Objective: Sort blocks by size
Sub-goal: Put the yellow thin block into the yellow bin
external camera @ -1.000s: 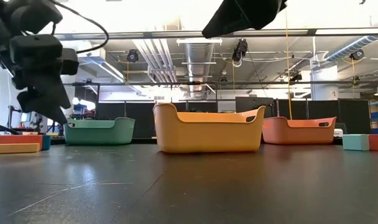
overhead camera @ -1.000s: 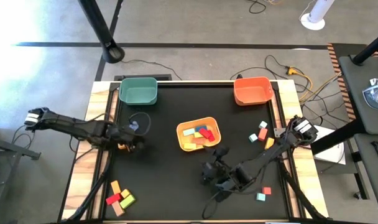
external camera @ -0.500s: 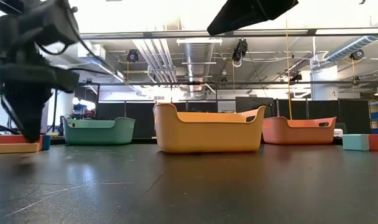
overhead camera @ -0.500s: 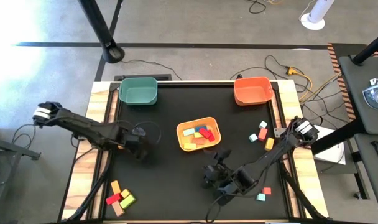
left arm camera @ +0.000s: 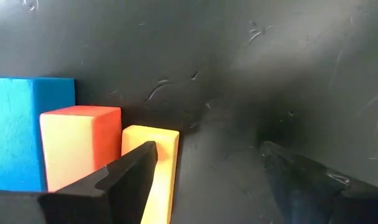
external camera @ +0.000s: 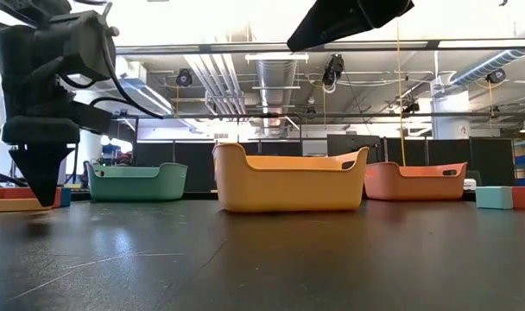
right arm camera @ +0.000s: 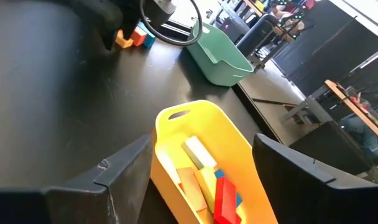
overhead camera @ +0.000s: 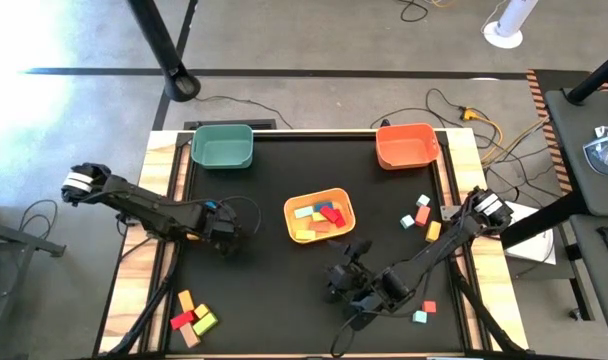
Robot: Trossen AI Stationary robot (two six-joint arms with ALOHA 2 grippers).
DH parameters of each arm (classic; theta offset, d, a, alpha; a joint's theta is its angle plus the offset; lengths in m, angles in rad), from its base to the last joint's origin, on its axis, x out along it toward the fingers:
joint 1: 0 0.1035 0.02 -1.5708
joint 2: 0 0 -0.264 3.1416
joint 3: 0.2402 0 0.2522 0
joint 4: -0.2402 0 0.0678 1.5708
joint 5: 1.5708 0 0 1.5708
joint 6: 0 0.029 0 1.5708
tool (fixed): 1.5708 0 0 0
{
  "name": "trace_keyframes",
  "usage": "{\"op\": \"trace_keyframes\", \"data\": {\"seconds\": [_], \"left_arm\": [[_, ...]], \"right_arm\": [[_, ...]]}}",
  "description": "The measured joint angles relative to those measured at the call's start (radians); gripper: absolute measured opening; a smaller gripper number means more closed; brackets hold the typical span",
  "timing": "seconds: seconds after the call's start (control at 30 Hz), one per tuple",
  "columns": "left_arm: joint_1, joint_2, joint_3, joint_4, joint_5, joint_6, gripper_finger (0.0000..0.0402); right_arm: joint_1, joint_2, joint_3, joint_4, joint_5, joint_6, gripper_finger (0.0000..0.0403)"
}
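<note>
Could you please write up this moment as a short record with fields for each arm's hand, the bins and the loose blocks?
left hand: low over the mat, left of the yellow bin, fingers open, empty, beside a blue block, an orange block and a yellow block
right hand: below the yellow bin, open, empty
yellow bin: centre, holds several blocks
green bin: far left corner
orange bin: far right corner
loose blocks: cluster near left, others at right

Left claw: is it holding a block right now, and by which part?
Nothing is held. The left claw is open over bare mat, with the yellow block, orange block and blue block lying beside it, ungripped.
</note>
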Motion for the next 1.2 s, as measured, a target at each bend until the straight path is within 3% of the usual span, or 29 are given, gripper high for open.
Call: {"op": "trace_keyframes", "data": {"seconds": [0.17,0.47,0.6,0.8,1.03,1.2], "left_arm": [[-0.07,0.009,0.062,0.042,0.056,0.006,0.0274],[-0.2,0.021,0.191,-0.014,0.01,0.049,0.0274],[-0.206,0.032,0.131,-0.078,0.006,-0.003,0.0274],[-0.18,0.032,0.026,-0.045,0.005,-0.068,0.0274],[-0.143,0.028,-0.01,-0.009,0.012,-0.062,0.0273],[-0.141,0.034,-0.01,0.009,0.031,-0.045,0.024]], "right_arm": [[-0.002,0.0,0.0,-0.001,-0.005,-0.002,0.0258],[-0.002,0.0,-0.001,0.0,-0.006,0.0,0.0257],[-0.002,0.0,-0.004,-0.001,-0.006,0.008,0.0265],[-0.006,0.0,-0.005,0.0,-0.006,0.008,0.0272],[-0.027,0.0,-0.005,0.0,-0.035,0.01,0.0263],[-0.035,0.0,-0.005,0.0,-0.058,0.01,0.0252]]}}
